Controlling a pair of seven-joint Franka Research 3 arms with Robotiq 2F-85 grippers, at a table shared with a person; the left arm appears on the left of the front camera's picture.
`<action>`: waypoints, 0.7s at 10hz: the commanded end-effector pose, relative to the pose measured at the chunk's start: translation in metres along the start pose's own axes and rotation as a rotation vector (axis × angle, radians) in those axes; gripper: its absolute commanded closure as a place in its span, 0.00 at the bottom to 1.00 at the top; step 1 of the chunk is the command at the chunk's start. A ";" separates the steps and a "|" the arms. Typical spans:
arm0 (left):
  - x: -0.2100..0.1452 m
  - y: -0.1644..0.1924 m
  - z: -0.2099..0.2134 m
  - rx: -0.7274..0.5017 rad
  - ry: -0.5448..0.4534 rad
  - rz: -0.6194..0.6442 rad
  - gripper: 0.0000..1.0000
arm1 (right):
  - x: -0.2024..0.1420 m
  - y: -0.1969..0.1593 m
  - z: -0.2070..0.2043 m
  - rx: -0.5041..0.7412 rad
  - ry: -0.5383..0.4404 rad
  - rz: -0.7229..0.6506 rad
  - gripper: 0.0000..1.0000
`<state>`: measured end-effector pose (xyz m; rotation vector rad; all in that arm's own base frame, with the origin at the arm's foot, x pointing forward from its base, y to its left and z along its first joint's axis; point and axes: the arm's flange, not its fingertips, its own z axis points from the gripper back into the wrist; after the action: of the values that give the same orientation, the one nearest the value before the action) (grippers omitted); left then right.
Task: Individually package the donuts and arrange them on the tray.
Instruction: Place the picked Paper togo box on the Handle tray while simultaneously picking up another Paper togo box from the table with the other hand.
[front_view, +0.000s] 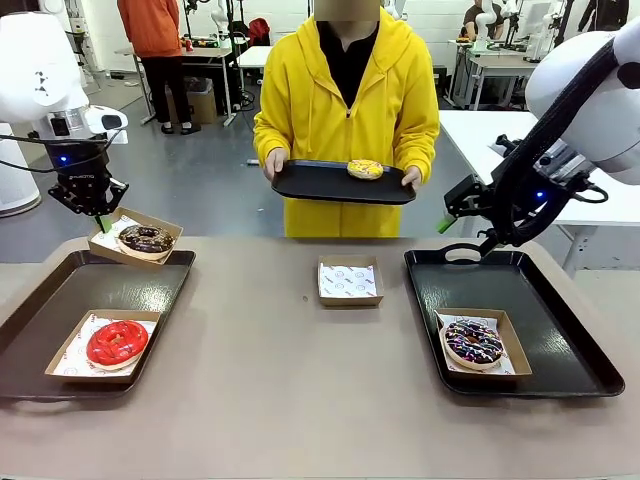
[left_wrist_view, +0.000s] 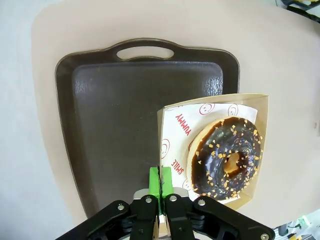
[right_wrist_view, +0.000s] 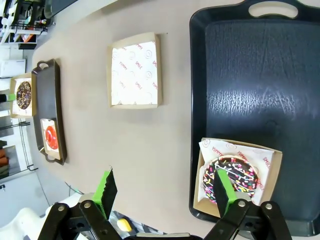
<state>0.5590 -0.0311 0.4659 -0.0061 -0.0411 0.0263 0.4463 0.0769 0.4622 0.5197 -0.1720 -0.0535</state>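
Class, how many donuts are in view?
4: red donut, left tray; chocolate donut, that tray's far edge; yellow donut, person's tray; sprinkled donut, right tray. None seems hidden.

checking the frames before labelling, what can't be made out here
Left wrist view: the left gripper covers the box edge it pinches; that the box is lifted is clear from the front view.
Right wrist view: a pad of the right gripper hides part of the sprinkled donut.
Front view: the topping on the yellow donut is too small to tell.
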 end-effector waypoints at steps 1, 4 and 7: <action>0.001 0.000 0.002 0.000 -0.004 0.000 0.99 | -0.002 0.000 -0.001 -0.009 -0.003 -0.001 0.00; 0.003 0.006 -0.003 -0.016 0.016 0.010 0.99 | 0.012 0.015 -0.002 -0.100 -0.038 -0.032 0.00; 0.008 0.019 -0.018 0.000 0.038 0.025 0.99 | 0.072 0.100 -0.022 -0.322 -0.006 0.041 0.00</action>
<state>0.5633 -0.0163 0.4505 -0.0068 -0.0127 0.0546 0.4849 0.1377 0.4927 0.2903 -0.2297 -0.0443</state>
